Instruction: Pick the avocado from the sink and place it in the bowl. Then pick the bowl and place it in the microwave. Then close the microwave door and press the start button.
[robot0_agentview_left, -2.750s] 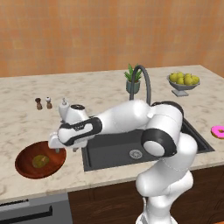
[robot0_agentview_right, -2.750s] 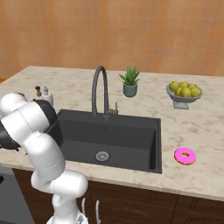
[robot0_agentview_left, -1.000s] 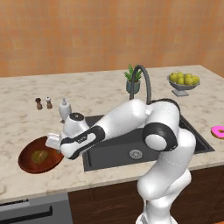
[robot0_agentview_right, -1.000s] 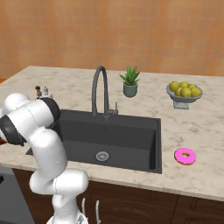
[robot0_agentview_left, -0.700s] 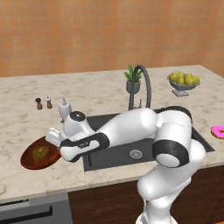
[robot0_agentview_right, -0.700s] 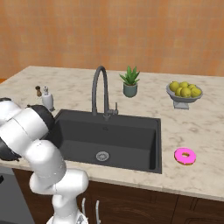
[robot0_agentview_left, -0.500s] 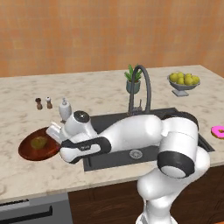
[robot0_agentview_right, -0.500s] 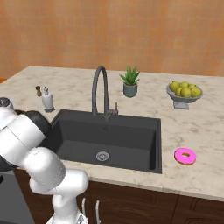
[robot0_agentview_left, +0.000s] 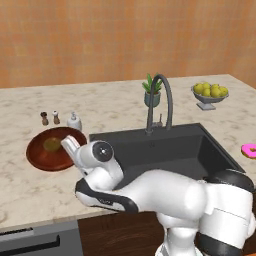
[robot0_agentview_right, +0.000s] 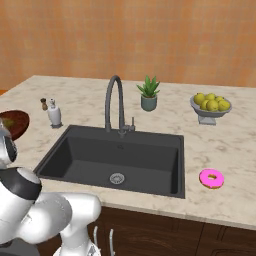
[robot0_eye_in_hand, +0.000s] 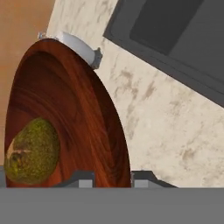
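Resting in the bowl (robot0_agentview_left: 52, 150) held above the marble desk (robot0_agentview_left: 30, 190), the avocado (robot0_agentview_left: 51, 144) sits left of the sink (robot0_agentview_left: 170, 150) in the left base view, and the claw (robot0_agentview_left: 70, 145) holds the bowl's right rim, with the fruit just to its left inside the dish. Its white fingers lie against that rim, but from this side I cannot tell how far apart they stand. Behind the bowl stand two small shakers (robot0_agentview_left: 50, 118) and a white soap bottle (robot0_agentview_left: 74, 120); farther right are the curved faucet (robot0_agentview_left: 161, 102), a potted plant (robot0_agentview_left: 151, 92), a grey dish of yellow fruit (robot0_agentview_left: 210, 93) and a pink doughnut (robot0_agentview_left: 249, 150). From the right base view, the bowl (robot0_agentview_right: 13, 123) appears at the left edge with the avocado (robot0_agentview_right: 7, 122) in it, beside the soap bottle (robot0_agentview_right: 54, 114) and well apart from the sink (robot0_agentview_right: 120, 160), the plant (robot0_agentview_right: 148, 94), the fruit dish (robot0_agentview_right: 210, 107) and the doughnut (robot0_agentview_right: 212, 178). Through the hand view, the bowl (robot0_eye_in_hand: 83, 113) rises between the two dark tips of the claw (robot0_eye_in_hand: 113, 178), which stand apart on either side of the rim's edge and press it. The avocado (robot0_eye_in_hand: 33, 151) lies inside the bowl just left of the claw, with a corner of the sink (robot0_eye_in_hand: 175, 35) at upper right.
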